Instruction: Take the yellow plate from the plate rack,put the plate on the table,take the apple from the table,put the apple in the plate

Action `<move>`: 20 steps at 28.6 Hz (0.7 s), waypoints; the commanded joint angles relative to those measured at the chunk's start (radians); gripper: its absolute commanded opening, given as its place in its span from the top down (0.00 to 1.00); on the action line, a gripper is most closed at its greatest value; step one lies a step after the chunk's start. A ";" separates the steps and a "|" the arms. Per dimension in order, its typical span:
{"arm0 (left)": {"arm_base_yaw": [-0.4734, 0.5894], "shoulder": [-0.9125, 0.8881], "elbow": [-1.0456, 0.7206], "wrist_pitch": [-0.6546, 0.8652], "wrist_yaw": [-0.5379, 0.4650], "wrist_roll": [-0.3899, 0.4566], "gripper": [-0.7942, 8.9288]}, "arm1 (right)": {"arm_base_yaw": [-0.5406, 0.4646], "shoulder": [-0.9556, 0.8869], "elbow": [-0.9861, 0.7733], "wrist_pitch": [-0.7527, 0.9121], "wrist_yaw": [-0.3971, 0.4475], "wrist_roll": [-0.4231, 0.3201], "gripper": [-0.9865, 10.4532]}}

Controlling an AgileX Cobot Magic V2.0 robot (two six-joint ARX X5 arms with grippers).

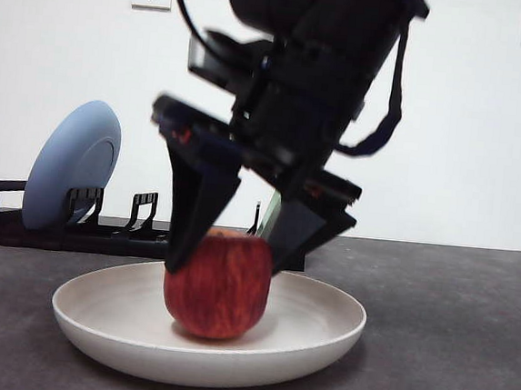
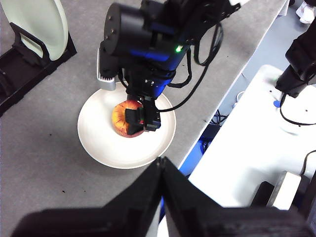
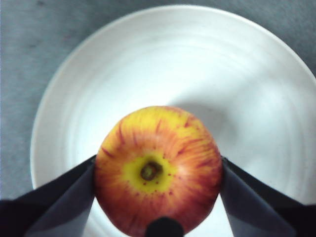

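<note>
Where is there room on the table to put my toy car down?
Bare table lies beside the yellow plate, on the side away from the plate rack, and in front of the rack. The plate's middle is crowded: the apple sits there with the right gripper around it.

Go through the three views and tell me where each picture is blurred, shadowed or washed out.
Front view: the arm over the apple is smeared by motion blur; a soft shadow lies under the apple on the yellow plate. Left wrist view: the left gripper is a dark, unfocused mass. Right wrist view: the plate is washed out; the apple is slightly soft.
</note>
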 commanded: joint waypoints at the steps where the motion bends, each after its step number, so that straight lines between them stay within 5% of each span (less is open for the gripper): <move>1: -0.002 -0.008 -0.002 0.003 0.005 0.013 0.92 | 0.002 0.006 -0.006 0.009 0.021 0.015 0.88; 3: -0.002 -0.009 -0.002 0.003 0.005 0.013 0.92 | 0.002 0.007 -0.006 0.008 0.039 0.034 0.82; 6: -0.002 -0.014 -0.002 0.003 0.005 0.018 0.92 | 0.002 0.006 -0.006 0.006 0.049 0.056 0.56; 9: -0.002 -0.018 -0.002 0.003 0.005 0.031 0.92 | 0.002 -0.001 -0.005 -0.005 0.049 0.064 0.41; 20: -0.002 -0.018 -0.002 0.003 0.004 0.056 0.92 | 0.002 -0.145 0.026 -0.118 0.045 0.068 0.41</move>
